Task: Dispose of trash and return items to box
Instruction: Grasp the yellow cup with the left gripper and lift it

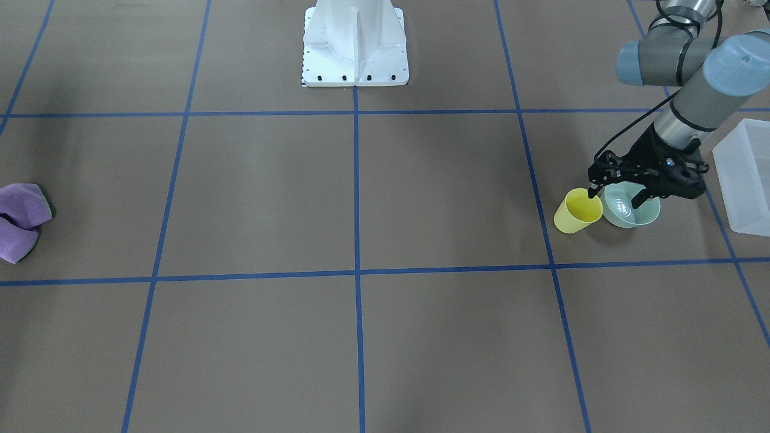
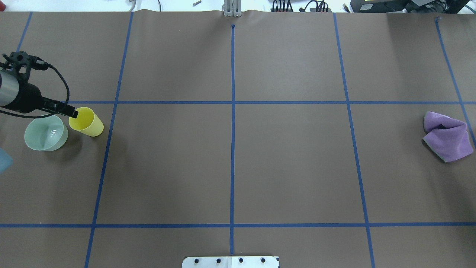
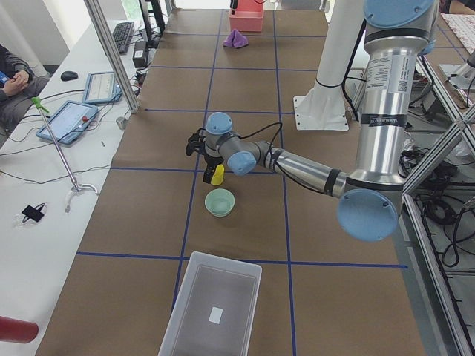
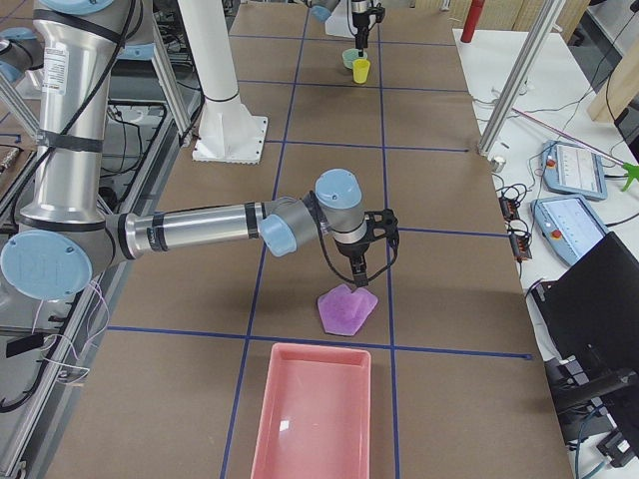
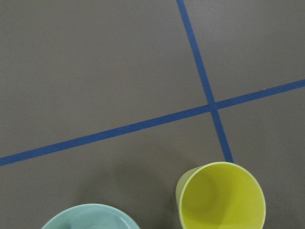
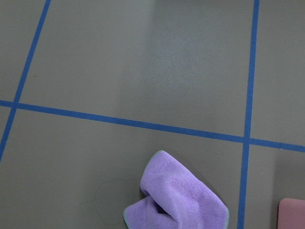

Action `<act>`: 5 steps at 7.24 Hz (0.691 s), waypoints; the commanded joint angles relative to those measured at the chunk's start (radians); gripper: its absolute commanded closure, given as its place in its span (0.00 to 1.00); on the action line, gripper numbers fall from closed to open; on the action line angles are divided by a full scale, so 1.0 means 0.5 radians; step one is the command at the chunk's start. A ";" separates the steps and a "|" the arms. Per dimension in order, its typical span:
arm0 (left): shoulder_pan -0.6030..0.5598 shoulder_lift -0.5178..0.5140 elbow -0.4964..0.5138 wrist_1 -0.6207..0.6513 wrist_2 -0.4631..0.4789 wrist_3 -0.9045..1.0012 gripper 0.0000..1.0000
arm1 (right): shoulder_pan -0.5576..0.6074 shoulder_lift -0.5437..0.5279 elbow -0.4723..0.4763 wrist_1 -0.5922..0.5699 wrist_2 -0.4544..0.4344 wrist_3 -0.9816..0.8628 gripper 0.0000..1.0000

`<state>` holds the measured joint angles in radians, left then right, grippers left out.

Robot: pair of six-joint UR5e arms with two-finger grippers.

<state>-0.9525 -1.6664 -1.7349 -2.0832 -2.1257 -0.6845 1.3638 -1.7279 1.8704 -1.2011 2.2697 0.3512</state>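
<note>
Barely begun: small yellow plastic cup (image 1: 579, 210) and pale mint round bowl (image 1: 631, 211) unboxed beneath spread-open left claw (image 1: 616, 193), translucent white bin (image 1: 746, 174) beside it; purple cloth wad (image 4: 346, 307) under right claw (image 4: 360, 280), grip impossible to tell.

The yellow cup (image 1: 579, 211) and mint bowl (image 1: 630, 210) look smooth, glossy plastic; the purple wad (image 2: 448, 137) is fuzzy cloth; the table (image 2: 290, 167) is matt.

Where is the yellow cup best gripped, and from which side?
Probably pinch the yellow cup wall at its rim from above, one finger inside: it stands upright, mouth open. Use the side away from the green bowl, which sits close beside it.
</note>
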 commanded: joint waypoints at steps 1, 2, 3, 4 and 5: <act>0.101 -0.075 0.183 -0.128 0.090 -0.021 0.32 | 0.000 -0.005 -0.001 0.000 -0.023 0.000 0.00; 0.107 -0.094 0.227 -0.183 0.091 -0.027 0.52 | 0.000 -0.005 -0.001 0.000 -0.023 0.000 0.00; 0.107 -0.091 0.218 -0.184 0.091 -0.024 0.96 | 0.000 -0.008 -0.001 0.003 -0.020 0.000 0.00; 0.104 -0.088 0.191 -0.184 0.085 -0.015 1.00 | 0.000 -0.008 -0.001 0.003 -0.020 0.000 0.00; 0.092 -0.058 0.084 -0.160 0.000 -0.009 1.00 | 0.000 -0.008 -0.001 0.009 -0.020 0.000 0.00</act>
<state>-0.9020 -1.7069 -1.6488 -2.1708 -2.0925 -0.6928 1.3637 -1.7316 1.8699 -1.1990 2.2595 0.3513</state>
